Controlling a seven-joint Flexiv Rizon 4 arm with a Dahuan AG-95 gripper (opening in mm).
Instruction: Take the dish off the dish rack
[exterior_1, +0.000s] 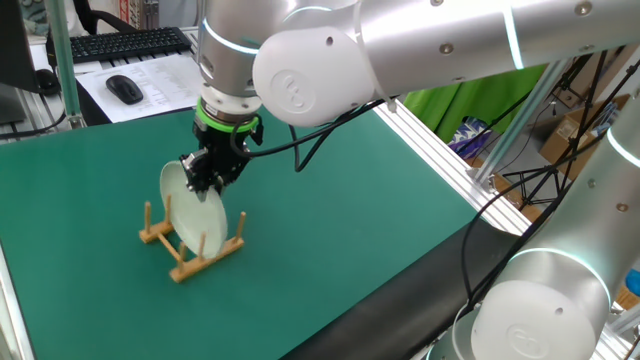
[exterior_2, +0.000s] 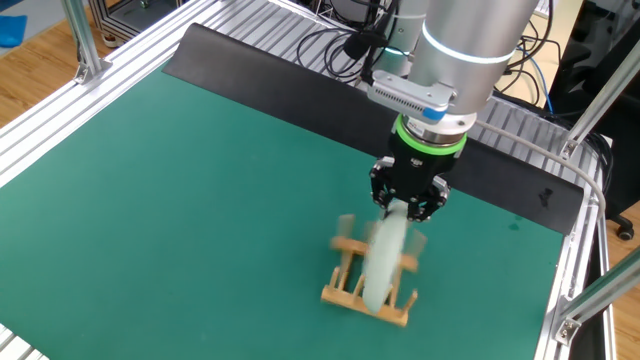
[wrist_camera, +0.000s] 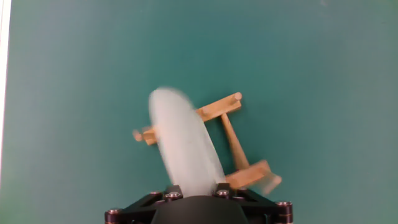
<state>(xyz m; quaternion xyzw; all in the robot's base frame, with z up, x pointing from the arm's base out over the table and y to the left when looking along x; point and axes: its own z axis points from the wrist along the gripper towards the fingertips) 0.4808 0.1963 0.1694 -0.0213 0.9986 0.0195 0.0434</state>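
Note:
The pale greenish-white dish (exterior_1: 195, 222) stands on edge between the pegs of the small wooden dish rack (exterior_1: 190, 266) on the green mat. My gripper (exterior_1: 211, 182) is right above it, with its fingers closed on the dish's top rim. In the other fixed view the dish (exterior_2: 382, 262) and the rack (exterior_2: 345, 296) are blurred below the gripper (exterior_2: 408, 206). In the hand view the dish (wrist_camera: 183, 149) runs up from between my fingers across the rack (wrist_camera: 236, 147). The fingertips themselves are hidden there.
A keyboard (exterior_1: 120, 43), a mouse (exterior_1: 124, 88) and papers lie beyond the mat's far edge. Aluminium frame rails (exterior_2: 560, 160) border the table. A black strip (exterior_2: 250, 70) and cables (exterior_1: 300, 150) run along one side.

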